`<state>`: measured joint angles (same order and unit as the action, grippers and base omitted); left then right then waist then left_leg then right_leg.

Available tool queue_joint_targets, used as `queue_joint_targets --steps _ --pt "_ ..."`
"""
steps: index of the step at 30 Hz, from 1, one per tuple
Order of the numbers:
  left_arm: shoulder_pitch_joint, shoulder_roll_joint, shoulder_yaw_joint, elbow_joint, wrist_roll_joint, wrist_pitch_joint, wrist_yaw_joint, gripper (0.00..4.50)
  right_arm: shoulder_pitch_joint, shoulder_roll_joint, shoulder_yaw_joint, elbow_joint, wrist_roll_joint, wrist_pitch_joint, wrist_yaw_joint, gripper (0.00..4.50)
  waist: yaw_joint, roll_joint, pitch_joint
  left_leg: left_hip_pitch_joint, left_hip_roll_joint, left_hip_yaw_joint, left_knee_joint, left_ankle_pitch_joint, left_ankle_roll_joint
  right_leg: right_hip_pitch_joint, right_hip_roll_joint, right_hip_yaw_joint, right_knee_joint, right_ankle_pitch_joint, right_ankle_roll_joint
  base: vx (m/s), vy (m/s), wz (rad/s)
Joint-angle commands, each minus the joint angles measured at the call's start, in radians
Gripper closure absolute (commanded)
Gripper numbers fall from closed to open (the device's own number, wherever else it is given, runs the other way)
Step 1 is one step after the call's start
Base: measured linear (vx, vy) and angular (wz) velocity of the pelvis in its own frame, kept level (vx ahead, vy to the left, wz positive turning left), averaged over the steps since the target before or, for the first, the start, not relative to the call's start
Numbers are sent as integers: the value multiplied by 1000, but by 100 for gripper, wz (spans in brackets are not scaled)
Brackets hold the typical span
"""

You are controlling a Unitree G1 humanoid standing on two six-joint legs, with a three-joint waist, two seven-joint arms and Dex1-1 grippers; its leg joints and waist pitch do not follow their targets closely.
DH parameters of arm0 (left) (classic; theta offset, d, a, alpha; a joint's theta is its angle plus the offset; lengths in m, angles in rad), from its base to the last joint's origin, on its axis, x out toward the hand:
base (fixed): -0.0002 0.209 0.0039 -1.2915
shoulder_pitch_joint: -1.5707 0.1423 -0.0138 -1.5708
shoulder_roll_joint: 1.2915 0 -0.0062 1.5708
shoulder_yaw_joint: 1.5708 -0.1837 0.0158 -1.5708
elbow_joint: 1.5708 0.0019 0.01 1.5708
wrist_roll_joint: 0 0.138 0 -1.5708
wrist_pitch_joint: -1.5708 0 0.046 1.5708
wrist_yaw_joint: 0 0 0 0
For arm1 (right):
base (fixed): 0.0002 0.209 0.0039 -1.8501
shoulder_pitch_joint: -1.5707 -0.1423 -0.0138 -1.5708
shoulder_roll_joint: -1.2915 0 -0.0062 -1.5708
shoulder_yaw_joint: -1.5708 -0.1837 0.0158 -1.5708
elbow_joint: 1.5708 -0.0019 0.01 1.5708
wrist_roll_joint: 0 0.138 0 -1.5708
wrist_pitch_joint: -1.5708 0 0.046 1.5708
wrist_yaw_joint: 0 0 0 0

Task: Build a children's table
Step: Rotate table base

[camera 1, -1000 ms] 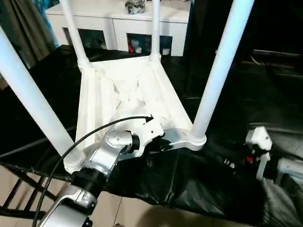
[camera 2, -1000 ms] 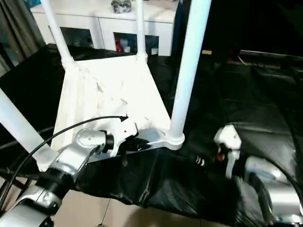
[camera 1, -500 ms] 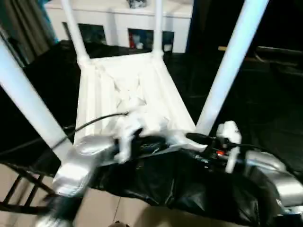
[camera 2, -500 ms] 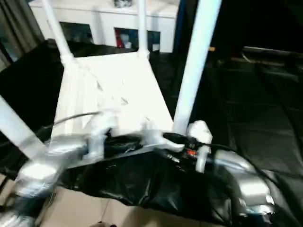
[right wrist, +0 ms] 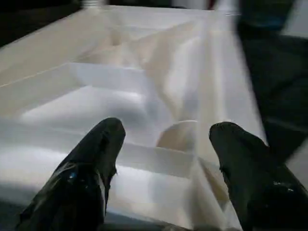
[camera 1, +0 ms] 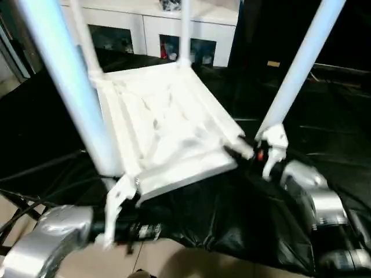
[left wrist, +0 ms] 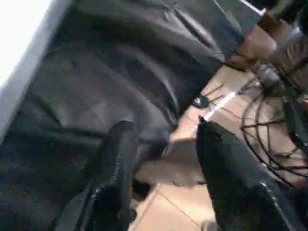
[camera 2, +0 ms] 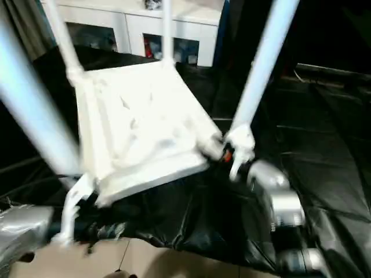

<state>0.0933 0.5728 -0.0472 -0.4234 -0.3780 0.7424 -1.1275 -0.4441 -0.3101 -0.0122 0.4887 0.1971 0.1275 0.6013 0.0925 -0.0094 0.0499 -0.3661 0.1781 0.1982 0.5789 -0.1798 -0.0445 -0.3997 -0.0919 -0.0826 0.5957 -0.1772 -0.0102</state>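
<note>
Upturned tabletop [camera 1: 162,127] is lying mid-frame on the black-draped bench [camera 1: 324,116], four legs [camera 1: 66,87] pointing up. Right pincer [right wrist: 163,159] is standing released, fingers [right wrist: 91,168] apart beside the near-right corner, not gripping. Left pincer [left wrist: 163,159] is gaping over the black cover and floor [left wrist: 173,207], lower left, holding nothing.

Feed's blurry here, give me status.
Left gripper open, off the table, over black cloth. Right gripper open at tabletop's near corner. Four legs in. Nothing blocking.

Dim room, motion blur throughout, bright glare on white tabletop [camera 1: 168,130].
</note>
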Motion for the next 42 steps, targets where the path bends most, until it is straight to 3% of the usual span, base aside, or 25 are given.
queue_joint_targets --steps 1,5,6,7,9,11,13,15,16,17,21,22,24,26,27,28,29,32,35,37,39,42 --pt "9 28 32 -19 -9 2 -7 194 -23 -23 -47 66 -20 -27 -62 118 -1 5 -50 23 50 -22 -74 -264 -2 31 -56 56 -73 -312 -174 0 0 0" --pt "33 77 33 -30 -20 -4 -35 159 -86 -32 -62 187 -47 -83 -138 118 -5 3 -51 21 48 -22 -72 -272 -8 32 -51 56 -69 -302 -173 0 0 0" --pt "43 93 33 -32 -23 -8 -46 152 -113 -34 -70 238 -52 -108 -166 118 -3 13 -52 25 49 -22 -71 -276 -12 28 -52 57 -68 -296 -175 0 0 0" --pt "59 121 38 -26 -21 -30 -60 147 -164 -34 -90 332 -49 -152 -202 118 -12 11 -53 17 48 -26 -72 -278 -17 34 -50 56 -63 -278 -187 0 0 0" --pt "32 99 67 19 -10 -104 -41 125 -190 -33 -86 363 -50 -178 -183 118 -12 11 -53 21 45 -21 -67 -289 -12 30 -45 60 -63 -258 -194 0 0 0" --pt "4 73 86 46 -15 -134 -28 117 -188 -30 -83 349 -46 -176 -162 118 -9 9 -53 20 43 -20 -66 -286 -4 32 -44 63 -62 -244 -196 0 0 0" --pt "-58 28 119 94 -48 -171 -7 102 -175 -28 -70 322 -44 -175 -115 118 -9 -3 -54 19 44 -18 -65 -279 2 35 -44 63 -63 -244 -195 0 0 0" --pt "-114 0 132 129 -76 -193 -7 82 -139 -35 -49 267 -50 -157 -82 118 -6 0 -55 12 46 -23 -66 -256 5 42 -50 63 -57 -237 -196 0 0 0" --pt "-142 -13 137 146 -90 -199 -9 76 -118 -40 -39 233 -54 -142 -74 118 -5 -11 -56 13 45 -21 -64 -243 11 42 -49 64 -55 -233 -189 0 0 0" --pt "-184 -38 139 177 -100 -220 -7 70 -83 -47 -30 181 -64 -117 -85 118 -1 -7 -55 16 44 -20 -63 -232 13 38 -46 65 -57 -230 -184 0 0 0" --pt "-241 -68 125 206 -144 -214 -26 41 -48 -61 -38 153 -88 -119 -164 118 -3 -13 -57 13 44 -21 -63 -234 2 39 -49 65 -55 -239 -191 0 0 0" --pt "-276 -89 106 224 -155 -218 -42 35 -24 -69 -56 130 -102 -111 -215 118 -5 -4 -56 15 43 -21 -63 -242 -4 38 -49 65 -58 -259 -183 0 0 0" --pt "-308 -111 83 249 -149 -232 -59 15 4 -72 -81 97 -112 -99 -263 118 -5 -11 -56 17 42 -20 -63 -253 -8 37 -47 66 -61 -274 -171 0 0 0" --pt "-346 -134 52 281 -144 -247 -68 1 39 -66 -115 40 -107 -66 -306 118 -9 -3 -56 17 41 -20 -63 -269 -12 37 -45 66 -65 -284 -156 0 0 0" --pt "-361 -142 41 298 -139 -260 -69 1 52 -64 -123 17 -103 -47 -319 118 -9 -6 -55 16 39 -19 -63 -265 -10 38 -43 67 -66 -285 -147 0 0 0" --pt "-388 -161 19 331 -124 -282 -73 1 70 -60 -117 1 -109 -30 -327 118 -7 0 -57 19 39 -21 -63 -263 -10 36 -42 66 -68 -276 -144 0 0 0" --pt "-403 -174 9 350 -116 -297 -75 1 76 -58 -108 5 -117 -26 -331 118 -9 7 -59 21 39 -22 -62 -269 -15 36 -41 65 -66 -257 -152 0 0 0" --pt "-456 -219 -32 395 -115 -305 -90 1 70 -43 -72 51 -145 -26 -349 118 -15 4 -63 12 38 -22 -59 -250 -11 45 -47 64 -61 -231 -174 0 0 0" --pt "-516 -273 -79 440 -94 -324 -94 1 28 -15 -30 119 -168 -35 -357 118 -26 10 -62 10 37 -22 -56 -246 0 46 -47 62 -64 -238 -191 0 0 0" --pt "-537 -290 -100 458 -88 -331 -98 1 9 -1 -24 142 -178 -35 -360 118 -30 15 -62 8 38 -24 -55 -241 4 48 -49 61 -63 -235 -200 0 0 0" --pt "-555 -314 -130 469 -84 -341 -98 1 -18 24 -24 169 -180 -32 -363 118 -33 11 -64 6 39 -22 -53 -222 13 51 -49 62 -59 -207 -211 0 0 0" --pt "-568 -353 -184 473 -70 -350 -98 1 -62 61 -7 221 -182 -52 -349 118 -34 16 -66 8 41 -21 -51 -202 27 51 -49 62 -56 -175 -228 0 0 0"
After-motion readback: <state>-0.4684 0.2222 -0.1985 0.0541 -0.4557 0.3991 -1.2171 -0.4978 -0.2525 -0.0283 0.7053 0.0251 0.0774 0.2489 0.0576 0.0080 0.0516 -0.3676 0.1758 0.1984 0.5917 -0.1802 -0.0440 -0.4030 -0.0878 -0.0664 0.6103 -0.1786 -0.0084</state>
